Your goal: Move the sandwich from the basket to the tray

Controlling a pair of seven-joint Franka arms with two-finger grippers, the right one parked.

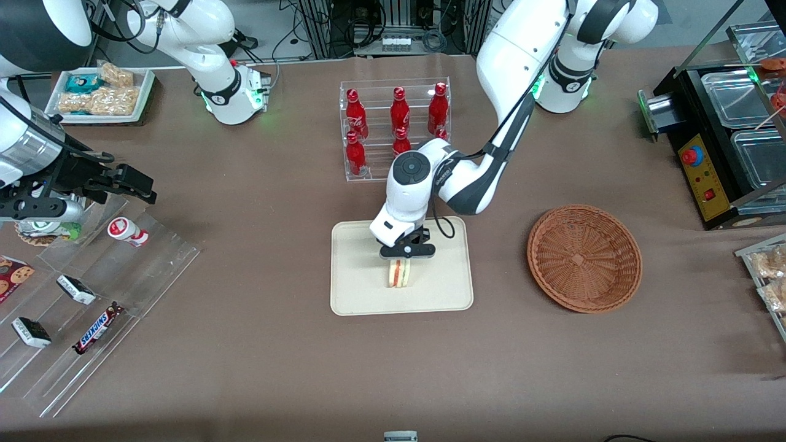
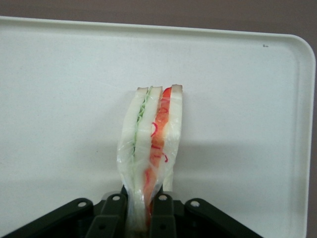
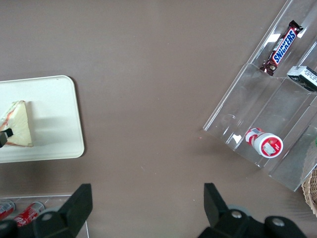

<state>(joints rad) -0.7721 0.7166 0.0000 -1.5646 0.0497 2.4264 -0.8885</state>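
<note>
Over the tray [image 1: 350, 294], pincer [image 1: 407, 256] grips the sandwich [image 1: 400, 272] by one corner; lower until it rests, then release gently.

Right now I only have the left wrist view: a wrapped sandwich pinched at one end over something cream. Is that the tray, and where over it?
Observer: Yes. The front view shows the gripper holding the sandwich over the middle of the tray.
Operator: Is the sandwich down on the tray or hanging?
Observer: The right wrist view shows the sandwich's long edge lying against the tray surface, with the fingers clamped on its point.
Operator: Is the basket close enough to get in the way?
Observer: No. The basket stands apart from the tray, toward the working arm's end of the table, and nothing is in it.
</note>
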